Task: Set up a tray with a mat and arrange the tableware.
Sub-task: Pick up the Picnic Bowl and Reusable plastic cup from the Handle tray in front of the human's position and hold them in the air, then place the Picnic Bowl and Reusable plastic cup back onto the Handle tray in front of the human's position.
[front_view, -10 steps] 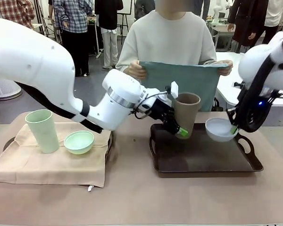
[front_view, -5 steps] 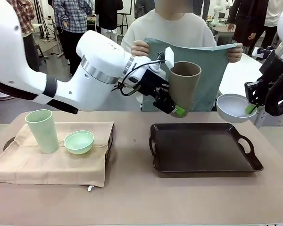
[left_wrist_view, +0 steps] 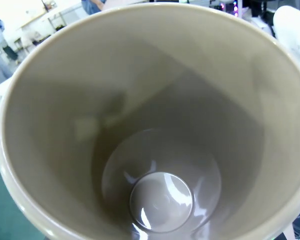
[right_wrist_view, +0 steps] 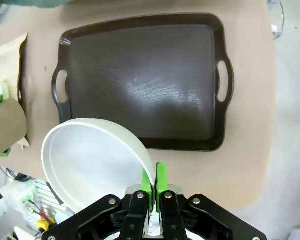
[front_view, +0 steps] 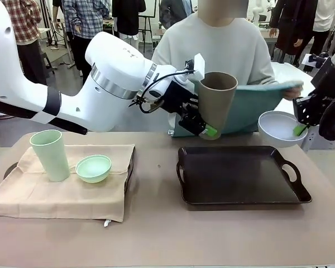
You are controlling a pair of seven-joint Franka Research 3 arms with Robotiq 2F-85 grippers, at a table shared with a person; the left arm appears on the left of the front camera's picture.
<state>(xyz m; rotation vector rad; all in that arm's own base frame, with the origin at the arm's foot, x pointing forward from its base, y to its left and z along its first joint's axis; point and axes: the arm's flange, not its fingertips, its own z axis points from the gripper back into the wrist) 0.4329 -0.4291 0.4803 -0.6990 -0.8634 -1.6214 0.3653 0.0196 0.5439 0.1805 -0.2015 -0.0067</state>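
Lowered since earlier: person's teal cloth mat (front_view: 255,109), behind dark brown handled tray (front_view: 240,177). Left jaws (front_view: 204,127) clamped on tall brown matte cup (front_view: 215,103), aloft; right jaws (right_wrist_view: 154,182) pinching white round bowl's (right_wrist_view: 95,162) rim.

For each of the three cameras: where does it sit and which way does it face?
Front: fixed on the robot's side, facing the person across the table; both arms show.
Left wrist: peers into the brown cup.
Right wrist: looks down past the right gripper, which pinches the white bowl by its rim, onto the dark tray.
Front and right wrist share tray, bowl and cup.
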